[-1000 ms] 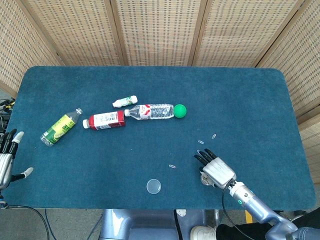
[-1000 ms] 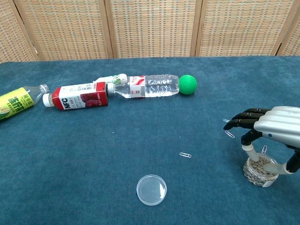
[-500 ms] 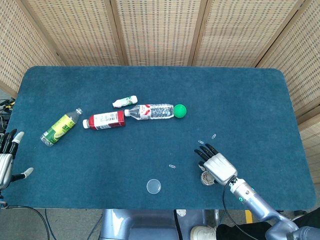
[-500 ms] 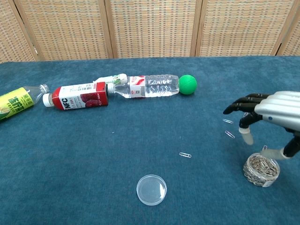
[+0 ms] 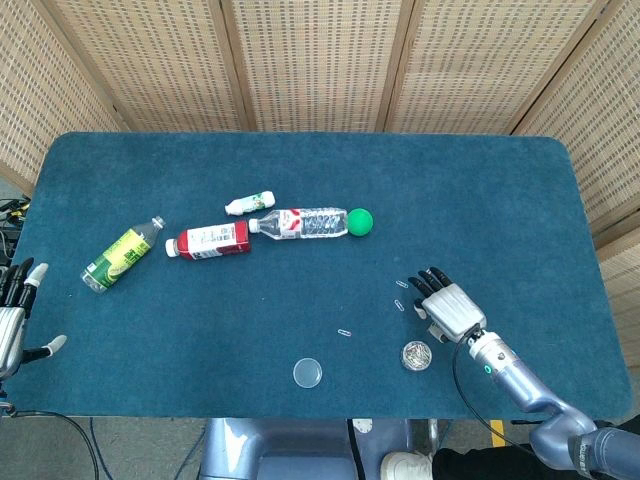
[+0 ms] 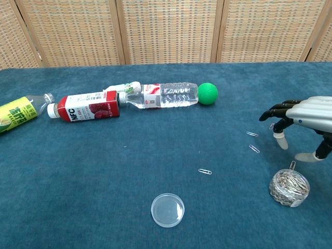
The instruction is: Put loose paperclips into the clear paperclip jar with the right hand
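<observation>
Blue felt tabletop (image 5: 500, 200) in front of wicker screens, and the action is all at the near right corner. Right hand (image 5: 452, 305) hovers palm down, fingers spread and lightly curled, nothing in it that either view shows. Just off its fingertips (image 6: 270, 115), toward the table's middle, lie two clips (image 6: 253, 141) close together, each long axis running roughly along the fingers' line. A third clip (image 5: 345, 331) sits further out the same way, well apart from the hand. The jar (image 5: 416, 355) stands on the near side of the hand, toward the table edge, already holding a heap of clips.

So the coming reach looks short: forward and slightly inward to the pair. Left hand (image 5: 12, 315) stays open at the near left edge, well apart from everything that matters.

Head view gives the layout: hand, pair and jar in a tight triangle, lid (image 5: 308, 373) off to the inner side. Chest view adds what it misses, namely the hand raised off the cloth and one clip lying on the cloth just behind the jar.
</observation>
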`<state>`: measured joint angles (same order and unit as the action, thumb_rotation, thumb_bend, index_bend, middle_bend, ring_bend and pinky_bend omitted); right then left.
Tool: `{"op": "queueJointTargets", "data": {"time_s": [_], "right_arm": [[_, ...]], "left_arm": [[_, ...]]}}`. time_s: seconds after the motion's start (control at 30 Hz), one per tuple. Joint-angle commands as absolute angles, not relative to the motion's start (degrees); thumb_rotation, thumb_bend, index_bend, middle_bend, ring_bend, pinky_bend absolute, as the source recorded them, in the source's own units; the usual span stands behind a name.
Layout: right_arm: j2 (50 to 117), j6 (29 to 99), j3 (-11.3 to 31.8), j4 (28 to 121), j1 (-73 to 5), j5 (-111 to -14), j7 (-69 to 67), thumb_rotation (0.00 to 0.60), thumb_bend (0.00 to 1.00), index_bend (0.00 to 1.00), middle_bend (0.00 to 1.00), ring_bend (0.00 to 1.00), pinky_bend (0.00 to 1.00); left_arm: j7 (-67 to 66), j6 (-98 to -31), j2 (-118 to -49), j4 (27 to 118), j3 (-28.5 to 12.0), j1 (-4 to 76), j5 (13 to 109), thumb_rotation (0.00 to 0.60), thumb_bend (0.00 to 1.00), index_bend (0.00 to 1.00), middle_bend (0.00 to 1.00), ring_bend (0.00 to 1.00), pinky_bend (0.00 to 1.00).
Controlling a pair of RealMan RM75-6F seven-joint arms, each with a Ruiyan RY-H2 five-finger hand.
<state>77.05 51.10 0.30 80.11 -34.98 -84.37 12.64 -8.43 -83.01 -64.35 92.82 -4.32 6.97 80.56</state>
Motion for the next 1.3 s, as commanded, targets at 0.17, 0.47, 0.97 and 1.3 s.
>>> {"op": "queueJointTargets", "data": {"time_s": [0.17, 0.47, 0.97, 1.3], "right_arm": [[78.8, 50.2, -1.4, 75.7, -36.5, -88.2, 9.4, 0.6, 0.29, 0.49, 0.08, 0.0, 0.0], [80.6, 49.9, -2.0, 73.2, -37.1, -89.0, 9.8, 0.6, 0.29, 0.49, 0.08, 0.0, 0.0], [82.8, 48.6, -1.9, 71.1, -37.2, -87.0, 11.8, 0.6, 0.29, 0.49, 0.08, 0.0, 0.0], [82.8, 47.8, -1.5, 69.9, -37.2, -85.3, 12.2, 0.6, 0.29, 0.49, 0.08, 0.0, 0.0]], "left_arm": [[-8.7, -82.8, -64.5, 92.8, -4.4, 7.1, 80.2, 0.6, 0.0, 0.0, 0.0, 0.0, 0.0], [-8.7, -82.5, -64.5, 92.7, -4.4, 7.2, 80.1, 0.6, 0.0, 0.0, 0.0, 0.0, 0.0], [-8.4, -82.5, -64.5, 92.5, -4.5, 7.2, 79.8, 0.6, 0.0, 0.0, 0.0, 0.0, 0.0], [-8.6, -82.1, -64.6, 92.3, -4.5, 7.3, 79.5, 0.6, 0.0, 0.0, 0.0, 0.0, 0.0]]}}
